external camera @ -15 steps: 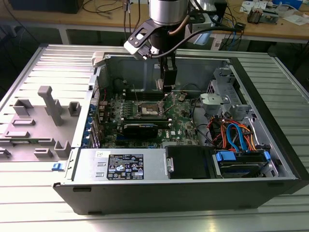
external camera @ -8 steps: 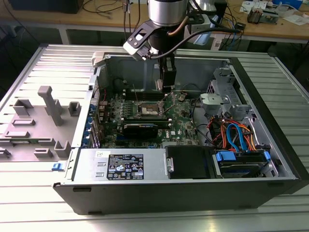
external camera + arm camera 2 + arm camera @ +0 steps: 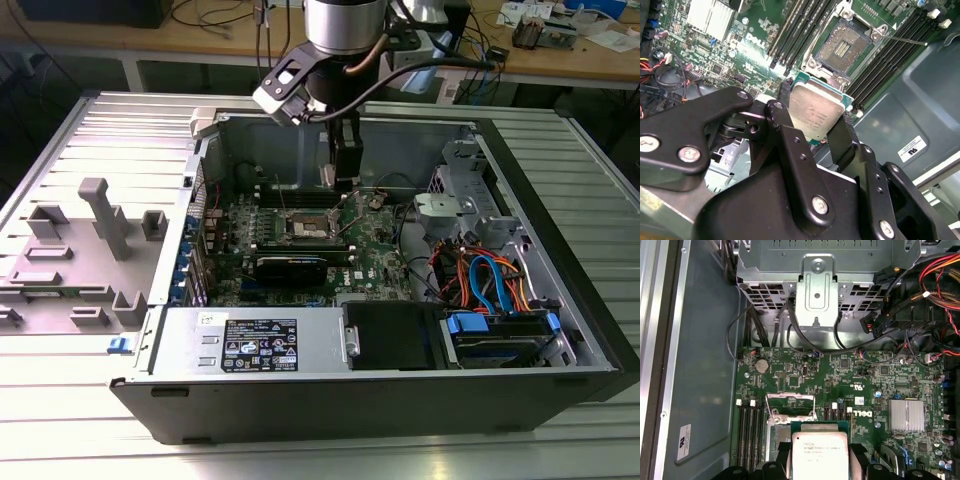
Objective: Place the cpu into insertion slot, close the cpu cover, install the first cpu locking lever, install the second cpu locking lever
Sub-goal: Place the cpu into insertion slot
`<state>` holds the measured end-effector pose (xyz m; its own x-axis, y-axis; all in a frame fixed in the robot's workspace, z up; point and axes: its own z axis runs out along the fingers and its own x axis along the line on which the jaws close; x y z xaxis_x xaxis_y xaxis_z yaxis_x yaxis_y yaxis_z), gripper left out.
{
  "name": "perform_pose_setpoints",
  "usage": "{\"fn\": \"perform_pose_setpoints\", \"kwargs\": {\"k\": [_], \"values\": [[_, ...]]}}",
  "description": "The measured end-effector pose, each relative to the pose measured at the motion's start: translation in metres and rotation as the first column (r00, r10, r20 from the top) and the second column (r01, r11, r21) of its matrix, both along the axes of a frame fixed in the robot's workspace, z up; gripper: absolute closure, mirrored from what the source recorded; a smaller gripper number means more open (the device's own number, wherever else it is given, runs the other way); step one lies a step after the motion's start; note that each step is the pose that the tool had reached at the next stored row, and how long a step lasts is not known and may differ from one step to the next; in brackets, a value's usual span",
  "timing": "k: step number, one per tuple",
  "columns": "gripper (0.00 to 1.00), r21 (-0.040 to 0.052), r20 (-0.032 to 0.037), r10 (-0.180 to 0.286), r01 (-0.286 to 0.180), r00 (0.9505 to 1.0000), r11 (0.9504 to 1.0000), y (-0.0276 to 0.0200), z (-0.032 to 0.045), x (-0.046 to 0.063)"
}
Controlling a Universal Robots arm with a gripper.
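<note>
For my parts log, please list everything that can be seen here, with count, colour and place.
table: one, silver, under everything
computer case: one, black and grey, open, on the table
circuit board: one, green, inside the case
slot: one, dark centre, metal rim, on the board
chip: one, silvery, above the board near the slot
cooling block: one, silver, on the board
cables: several, orange, blue, red, exterior view's right
plastic holder: one, grey, on the table, exterior view's left
tool: one, black, holding the chip

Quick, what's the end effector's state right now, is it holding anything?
End effector: part open, holding the cpu by its edges.
</note>
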<state>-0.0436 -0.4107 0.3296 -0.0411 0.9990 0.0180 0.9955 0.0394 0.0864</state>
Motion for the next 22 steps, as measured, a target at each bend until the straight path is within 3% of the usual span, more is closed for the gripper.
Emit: {"fn": "perform_pose_setpoints", "kwargs": {"k": [6, 8, 14, 19, 22], "values": [[0.45, 0.0003, -0.0028, 0.0, 0.0, 1.0, 1.0, 0.0, -0.0011, -0.002], [0.45, 0.0001, -0.0067, 0.0, 0.0, 1.0, 1.0, 0.0, -0.0031, -0.002], [0.45, 0.0001, -0.0074, -0.012, 0.012, 0.9999, 0.9999, 0.0001, -0.0103, -0.003], [0.45, 0.0002, -0.0075, -0.015, 0.015, 0.9999, 0.9999, 0.0013, -0.0152, -0.018], [0.45, 0.0004, -0.0075, -0.015, 0.015, 0.9999, 0.9999, 0.0062, -0.0185, -0.021]]}}
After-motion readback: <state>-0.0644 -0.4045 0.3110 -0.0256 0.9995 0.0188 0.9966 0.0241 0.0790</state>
